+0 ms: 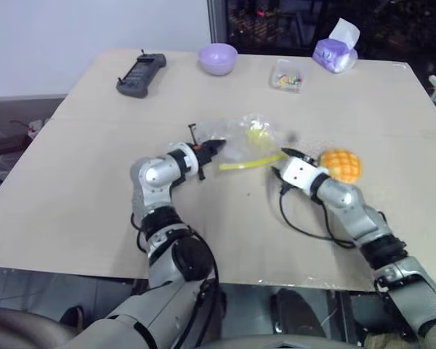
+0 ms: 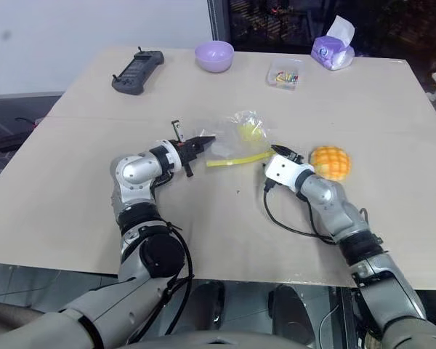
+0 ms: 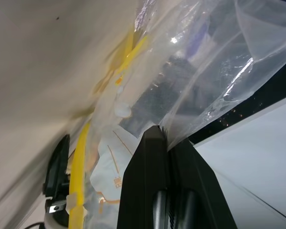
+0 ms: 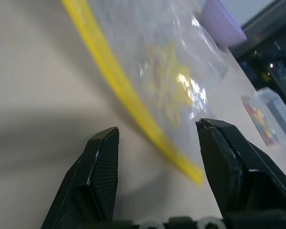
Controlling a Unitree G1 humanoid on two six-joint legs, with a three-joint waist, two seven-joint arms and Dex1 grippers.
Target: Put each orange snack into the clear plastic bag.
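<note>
Beside the open right fingers (image 4: 157, 138) lies the clear plastic bag (image 1: 248, 139), pinched by left fingers (image 1: 216, 147).

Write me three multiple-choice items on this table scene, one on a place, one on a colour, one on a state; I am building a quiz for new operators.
1. Where does the orange snack lie?
A. inside the clear bag
B. on the table beside the right arm
C. in the purple bowl

2. What colour is the strip along the clear bag?
A. yellow
B. red
C. blue

3. How is the left gripper?
A. open above the bowl
B. shut on nothing
C. shut on the bag's film

Answers:
1 B: the snack sits on the table next to the right forearm, outside the bag.
2 A: a yellow strip runs along the bag's near edge.
3 C: the left wrist view shows the closed fingers pinching the film, while the right gripper stands open by the strip.
</note>
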